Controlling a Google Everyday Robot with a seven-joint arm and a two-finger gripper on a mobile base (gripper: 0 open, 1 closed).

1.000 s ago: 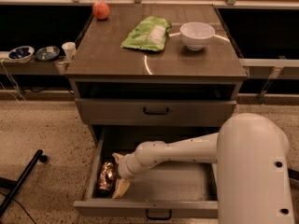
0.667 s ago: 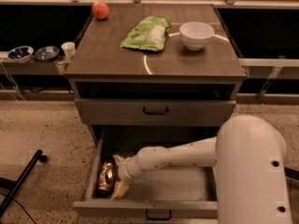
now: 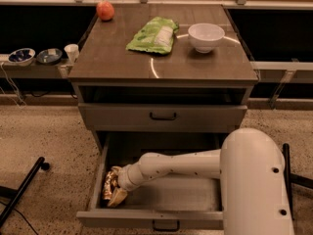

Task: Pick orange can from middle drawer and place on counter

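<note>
The middle drawer [image 3: 176, 194] is pulled out at the bottom of the cabinet, its dark handle on the front edge. The orange can [image 3: 110, 181], shiny orange-gold and dented, lies in the drawer's front left corner against the left wall. My white arm reaches from the lower right into the drawer. My gripper [image 3: 117, 194] is at the can, touching its right and front side. The counter [image 3: 117, 62] is the dark flat top above, with a pale curved ring mark.
On the counter are a red-orange fruit [image 3: 105, 10], a green bag [image 3: 154, 35] and a white bowl [image 3: 206, 35]. A closed drawer front [image 3: 164, 116] sits above the open one. A side shelf at left holds small bowls [image 3: 22, 56] and a cup [image 3: 72, 52]. A black leg [image 3: 22, 190] lies on the floor.
My arm has shifted a little left and lower inside the drawer, bringing the gripper closer onto the can. The can has stayed in its corner.
</note>
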